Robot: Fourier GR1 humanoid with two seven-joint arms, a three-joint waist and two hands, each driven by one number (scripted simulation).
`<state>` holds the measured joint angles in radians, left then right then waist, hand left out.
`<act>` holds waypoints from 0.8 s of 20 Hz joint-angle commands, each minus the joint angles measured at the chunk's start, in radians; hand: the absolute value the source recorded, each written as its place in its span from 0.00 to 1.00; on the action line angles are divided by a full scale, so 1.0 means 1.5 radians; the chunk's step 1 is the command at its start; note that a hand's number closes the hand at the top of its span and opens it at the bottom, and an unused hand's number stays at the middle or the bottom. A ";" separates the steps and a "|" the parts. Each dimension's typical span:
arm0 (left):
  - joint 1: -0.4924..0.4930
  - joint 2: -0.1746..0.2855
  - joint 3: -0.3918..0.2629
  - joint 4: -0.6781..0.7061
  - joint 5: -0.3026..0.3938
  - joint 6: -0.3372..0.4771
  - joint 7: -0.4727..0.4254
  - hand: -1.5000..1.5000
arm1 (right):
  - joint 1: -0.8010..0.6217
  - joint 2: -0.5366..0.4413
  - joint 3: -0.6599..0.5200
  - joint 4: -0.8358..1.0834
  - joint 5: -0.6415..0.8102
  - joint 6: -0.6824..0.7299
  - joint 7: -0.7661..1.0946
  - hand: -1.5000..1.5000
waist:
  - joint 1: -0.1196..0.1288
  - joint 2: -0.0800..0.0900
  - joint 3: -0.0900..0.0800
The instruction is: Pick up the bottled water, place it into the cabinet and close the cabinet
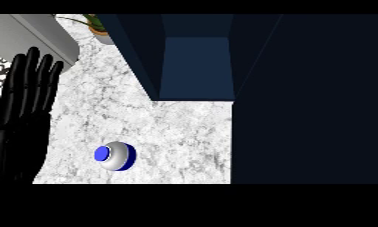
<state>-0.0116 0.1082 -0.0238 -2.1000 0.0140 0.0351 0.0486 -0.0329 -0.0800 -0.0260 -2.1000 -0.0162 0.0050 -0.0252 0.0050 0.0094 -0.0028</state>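
The bottled water [115,155] stands upright on the marble counter [177,136], seen from above as a white round body with a blue cap and blue band. The dark blue cabinet [196,66] is open, its inside showing at the view's upper middle, its door [303,101] swung out to fill the right side. My left hand [26,91] shows at the left edge, fingers straight and pointing up, holding nothing, well to the left of the bottle. My right hand is out of sight.
A potted plant [96,25] stands at the back by the cabinet's left wall. A grey sink or appliance edge [40,33] lies at the upper left.
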 commanded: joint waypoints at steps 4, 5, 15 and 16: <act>0.096 -0.019 -0.118 -0.135 -0.017 -0.036 0.026 0.00 | 0.117 0.014 0.039 -0.095 0.022 0.003 0.033 0.00 | -0.004 -0.010 0.002; 0.166 -0.029 -0.175 -0.178 -0.039 -0.046 -0.004 0.00 | 0.130 0.009 0.036 -0.094 0.036 -0.004 0.054 0.00 | 0.001 -0.013 0.002; 0.392 -0.020 -0.383 -0.293 0.001 -0.034 0.108 0.00 | 0.245 -0.016 0.053 -0.219 -0.170 0.089 0.169 0.00 | 0.002 -0.011 0.002; 0.400 -0.031 -0.416 -0.312 -0.027 -0.014 0.121 0.00 | 0.313 -0.001 0.085 -0.265 -0.148 0.091 0.156 0.00 | -0.003 -0.013 0.002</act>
<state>0.4804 0.0598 -0.4892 -2.4609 0.0393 -0.0126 0.2003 0.3164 -0.0857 0.0694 -2.3911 -0.2132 0.1177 0.1877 0.0043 -0.0092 0.0005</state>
